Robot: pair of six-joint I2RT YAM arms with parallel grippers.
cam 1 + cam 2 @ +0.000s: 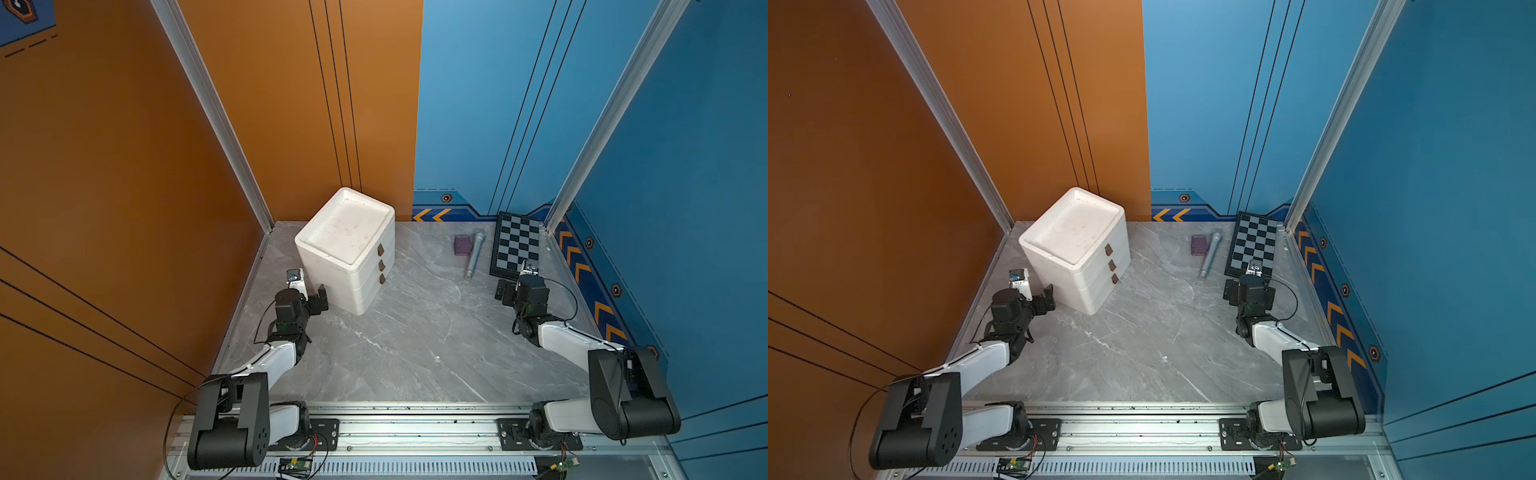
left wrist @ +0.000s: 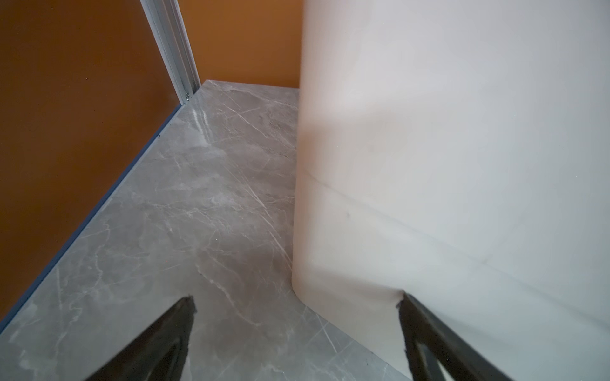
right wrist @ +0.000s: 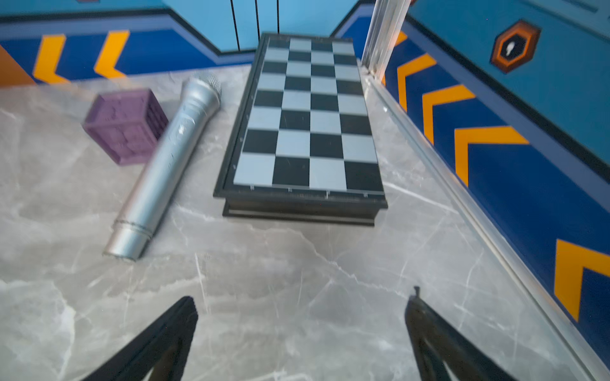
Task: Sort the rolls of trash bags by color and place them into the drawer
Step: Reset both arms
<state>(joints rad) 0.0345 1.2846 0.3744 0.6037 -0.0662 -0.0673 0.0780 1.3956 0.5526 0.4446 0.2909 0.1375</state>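
Note:
No rolls of trash bags show in any view. The white three-drawer unit (image 1: pixel 345 245) (image 1: pixel 1073 241) stands at the back left of the grey marble table, all drawers pushed in, brown handles (image 1: pixel 380 264) facing right. My left gripper (image 1: pixel 318 298) (image 1: pixel 1047 297) is open and empty at the unit's near left corner; in the left wrist view one fingertip (image 2: pixel 407 305) sits against the unit's white side wall (image 2: pixel 462 165). My right gripper (image 1: pixel 503 291) (image 1: pixel 1231 291) (image 3: pixel 302 297) hangs open and empty over bare table, just in front of the chessboard.
A folded chessboard (image 1: pixel 517 245) (image 3: pixel 307 125) lies at the back right by the blue wall. Beside it are a silver microphone-like tube (image 1: pixel 473 255) (image 3: pixel 165 168) and a purple cube (image 1: pixel 462 245) (image 3: pixel 125 125). The orange wall runs close along the left arm.

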